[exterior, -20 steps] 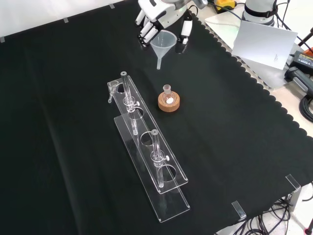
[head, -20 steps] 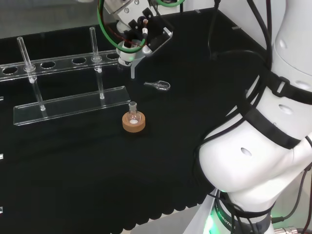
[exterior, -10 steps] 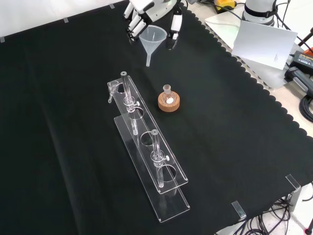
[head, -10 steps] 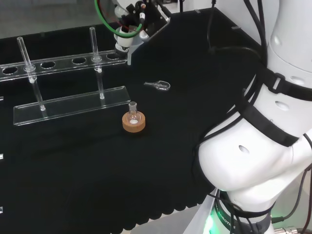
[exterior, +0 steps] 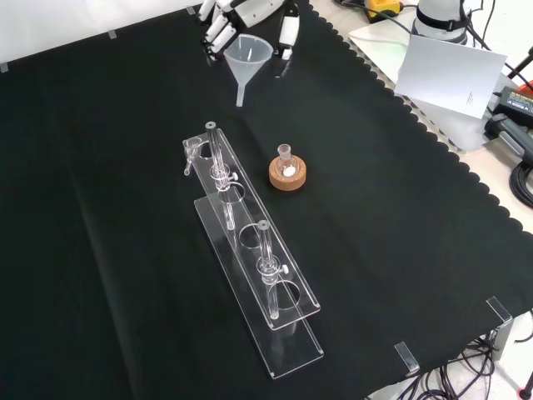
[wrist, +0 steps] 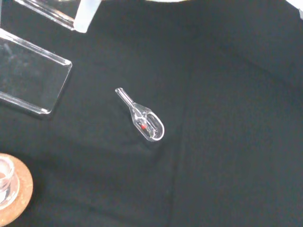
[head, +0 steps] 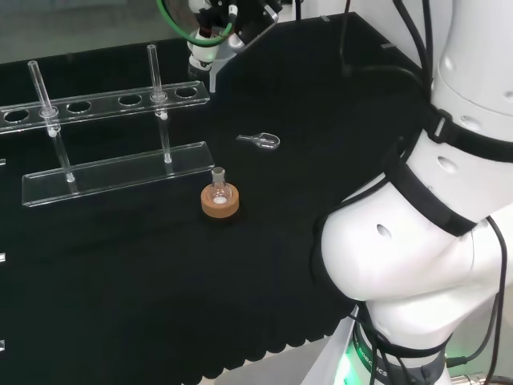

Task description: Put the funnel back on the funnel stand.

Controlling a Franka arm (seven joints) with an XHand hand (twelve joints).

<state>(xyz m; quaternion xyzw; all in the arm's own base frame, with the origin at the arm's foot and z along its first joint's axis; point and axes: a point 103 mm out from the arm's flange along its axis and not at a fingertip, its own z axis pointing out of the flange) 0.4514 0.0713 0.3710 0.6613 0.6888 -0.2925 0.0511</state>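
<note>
We see the black and white hand (exterior: 250, 10) gripping the clear plastic funnel (exterior: 247, 60) beyond the clear acrylic funnel stand's (exterior: 250, 250) far end; next, we judge, its stem must line up over a hole.

We see a bench draped in black cloth (exterior: 400, 208) whose near edge is cut in scallops, most plainly along the right side of the front view. Beyond that edge lies a pale tabletop (exterior: 466, 125) with a white sheet (exterior: 450, 71) resting on it and black cables (exterior: 520, 179) trailing at the far right. Small clear brackets (exterior: 500, 312) stand at the cloth's lower corner (two of them, as far as we can tell). In the head view a grey surface (head: 80, 24) lies beyond the cloth.
</note>
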